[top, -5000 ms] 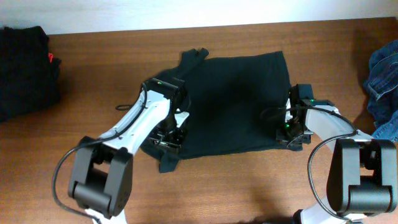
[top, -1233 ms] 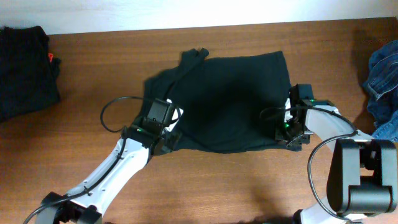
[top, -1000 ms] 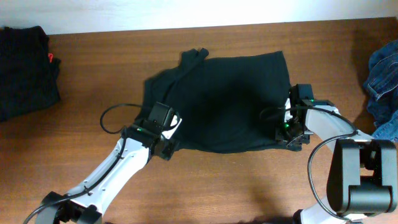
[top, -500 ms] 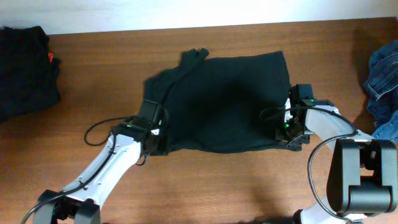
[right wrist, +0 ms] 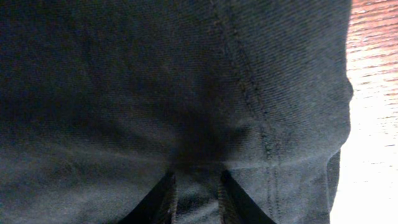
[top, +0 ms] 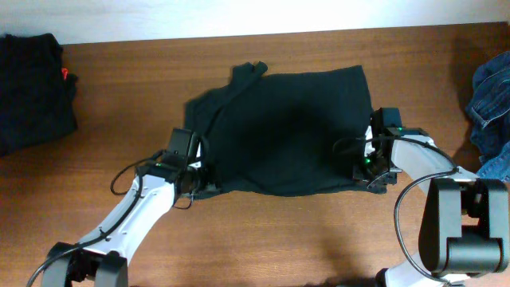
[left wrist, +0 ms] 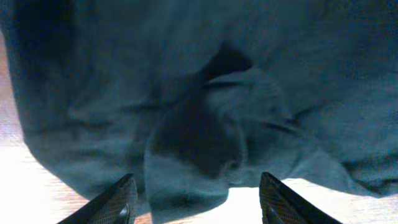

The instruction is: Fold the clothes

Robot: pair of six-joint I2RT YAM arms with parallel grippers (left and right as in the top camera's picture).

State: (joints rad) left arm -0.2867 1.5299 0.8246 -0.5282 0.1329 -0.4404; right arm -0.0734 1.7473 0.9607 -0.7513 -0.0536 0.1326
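- Step in hand: side fold of the black T-shirt [top: 295, 135], which lies spread at the centre of the table [top: 119, 96], its left sleeve area already bunched inward
- Left gripper [left wrist: 196, 193]: fingers set apart, nothing clamped; a loose lobe of cloth at the shirt's lower-left corner lies between the tips
- Right gripper [right wrist: 198, 193]: fingers drawn close, but still slightly open over the cloth at the shirt's lower-right edge
- Pose: both arms reach in low from the near side, wrists angled toward the garment, one at each lower corner
- Next move, as judged: close the left fingers on the lobe and the right fingers on the hem, then lift both corners together and carry them evenly
- Other clothes: dark pile [top: 32, 80] at far left, denim garment [top: 490, 104] at far right, both well apart from the shirt
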